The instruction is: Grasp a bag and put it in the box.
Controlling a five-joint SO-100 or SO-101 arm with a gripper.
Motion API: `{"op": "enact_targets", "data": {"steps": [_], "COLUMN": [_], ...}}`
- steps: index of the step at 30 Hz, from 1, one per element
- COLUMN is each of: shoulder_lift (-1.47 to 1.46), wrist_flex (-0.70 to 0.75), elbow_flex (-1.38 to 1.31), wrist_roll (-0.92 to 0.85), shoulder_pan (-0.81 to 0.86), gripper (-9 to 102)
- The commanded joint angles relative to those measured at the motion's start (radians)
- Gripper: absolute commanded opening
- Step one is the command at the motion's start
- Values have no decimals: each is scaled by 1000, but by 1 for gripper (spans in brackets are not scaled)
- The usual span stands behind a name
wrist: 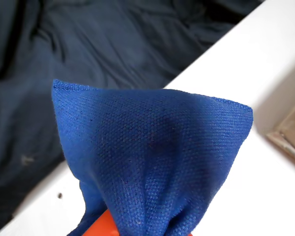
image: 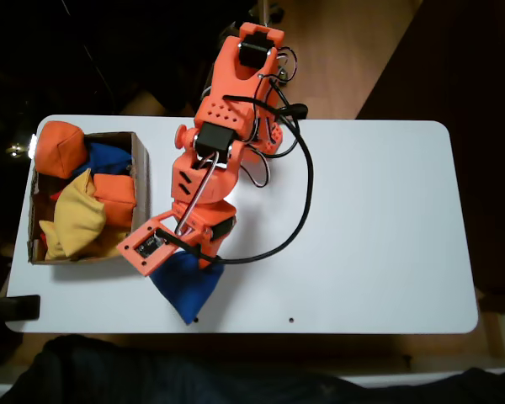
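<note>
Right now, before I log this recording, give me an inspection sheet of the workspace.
Surface: white table, bare on its right part in the fixed view.
Job's things: blue bag bunched at the gripper, near the table's front edge; cardboard box at the left end.
Clutter: orange beanbags, yellow beanbag and another blue one in the box.
Gripper: shut on the bag.
Cables: black cable loops across the table.
Surroundings: dark cloth beyond the front edge; wooden floor behind.

Royal-blue bag [wrist: 152, 147], brown box [image: 140, 181] (yellow, orange bags inside), white table [image: 379, 227].
</note>
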Motion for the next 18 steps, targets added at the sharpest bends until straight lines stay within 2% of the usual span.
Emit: {"op": "enact_targets", "data": {"steps": [1, 18], "shoulder_lift": [98, 245], "wrist_flex": [9, 37], "elbow_flex": [-11, -14], "wrist_roll": [9, 69], "shoulder_pan": [12, 95], "gripper": [0, 0]}}
